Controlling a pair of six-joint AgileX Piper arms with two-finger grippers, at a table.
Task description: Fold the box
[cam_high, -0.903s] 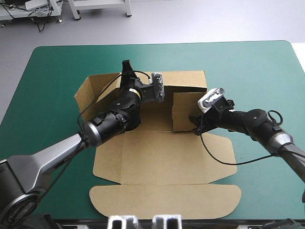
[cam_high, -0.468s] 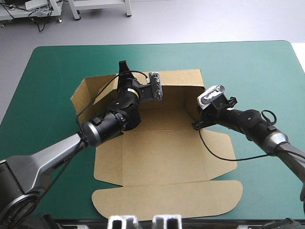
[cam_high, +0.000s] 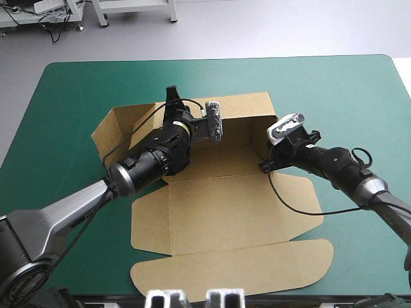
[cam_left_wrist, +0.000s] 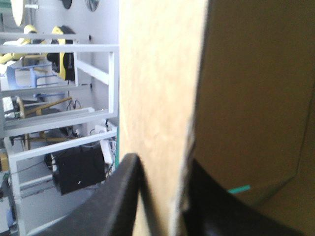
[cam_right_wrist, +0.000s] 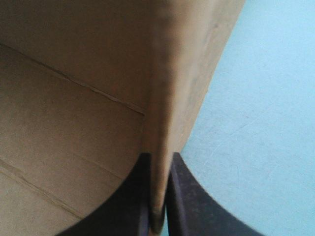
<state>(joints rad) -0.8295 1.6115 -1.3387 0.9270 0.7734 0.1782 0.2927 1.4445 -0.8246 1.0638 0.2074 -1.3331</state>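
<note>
The brown box [cam_high: 218,212] lies open on the teal-green cover, its back wall [cam_high: 247,106] raised and its lid [cam_high: 237,273] flat toward the near edge. My left gripper [cam_high: 170,97] reaches over the back wall near its left end. In the left wrist view the wall's edge [cam_left_wrist: 162,98] stands between the fingers of the left gripper [cam_left_wrist: 165,169], which are a little apart. My right gripper [cam_high: 264,166] is at the box's right wall. In the right wrist view the right gripper [cam_right_wrist: 157,160] is shut on that wall's edge [cam_right_wrist: 160,98].
A side flap [cam_high: 119,125] of the box juts out at the back left, tilted up. Another flap [cam_high: 302,196] lies flat at the right, under the right arm. Bare teal-green cover [cam_high: 347,96] surrounds the box on all sides.
The right wall, earlier folded inward, now stands up with my right gripper shut on it. The left gripper's fingers have parted slightly. The whole box has shifted and turned a little.
</note>
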